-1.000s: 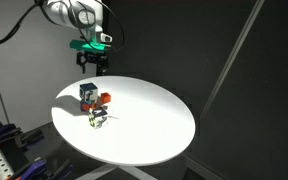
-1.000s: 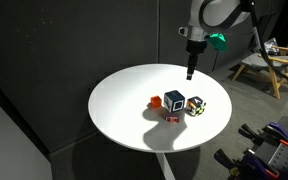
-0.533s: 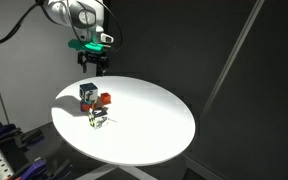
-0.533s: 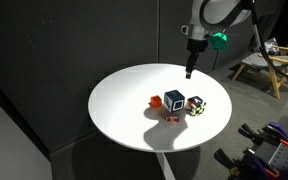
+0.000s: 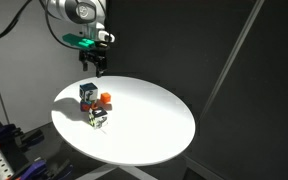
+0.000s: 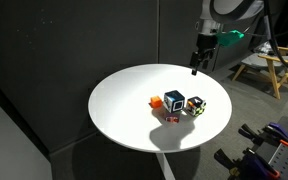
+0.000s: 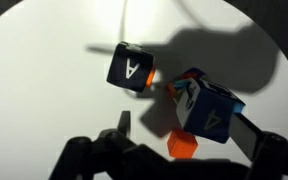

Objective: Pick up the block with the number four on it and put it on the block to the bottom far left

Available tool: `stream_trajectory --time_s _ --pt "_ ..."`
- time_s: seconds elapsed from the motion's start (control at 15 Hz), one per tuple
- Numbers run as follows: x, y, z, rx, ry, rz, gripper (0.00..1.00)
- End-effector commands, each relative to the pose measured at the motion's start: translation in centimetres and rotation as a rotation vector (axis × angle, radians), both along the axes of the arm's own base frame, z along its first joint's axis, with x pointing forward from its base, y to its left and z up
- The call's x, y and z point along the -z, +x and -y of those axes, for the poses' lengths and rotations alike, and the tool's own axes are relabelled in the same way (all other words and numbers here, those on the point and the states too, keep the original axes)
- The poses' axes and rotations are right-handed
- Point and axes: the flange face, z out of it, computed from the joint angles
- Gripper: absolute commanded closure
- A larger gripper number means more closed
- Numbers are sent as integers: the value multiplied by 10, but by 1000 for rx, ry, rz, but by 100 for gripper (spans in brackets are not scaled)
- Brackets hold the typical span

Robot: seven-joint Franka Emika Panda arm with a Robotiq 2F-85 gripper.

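Black curtains close off the room around a round white worktop [image 6: 114,110]. Reading from the left in an exterior view, we see a small orange piece [image 6: 155,101]. Next is the block with the number four [image 6: 173,99], blue on top with black-and-white sides. A red and yellow block [image 6: 171,116] sits underneath it, followed by a white-and-black cube [image 6: 196,105]. Further right and higher, the claw [image 6: 195,69] hangs well apart from the number-four block, its fingers spread and holding nothing.

arm: the arm [image 5: 76,10] is glossy white, fat rounded links, dark joint rings
wrist: bright teal-green bracket [image 5: 84,42]
gripper: the gripper [image 5: 99,71] is plain black, kinda blocky
cable: thin black cable [image 5: 14,27]
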Motion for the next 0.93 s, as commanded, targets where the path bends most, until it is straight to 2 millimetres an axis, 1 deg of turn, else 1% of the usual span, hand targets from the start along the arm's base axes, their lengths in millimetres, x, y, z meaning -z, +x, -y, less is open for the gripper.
stream_trajectory --time_s 0.0,0.2,0.4,0.87 --pt "-20 -29 13 96 -28 -47 0" --pt "-36 -46 22 120 -34 -80 0" --pt "-53 -59 29 128 -30 -86 0" --pt "-90 -77 39 135 -1 -40 0"
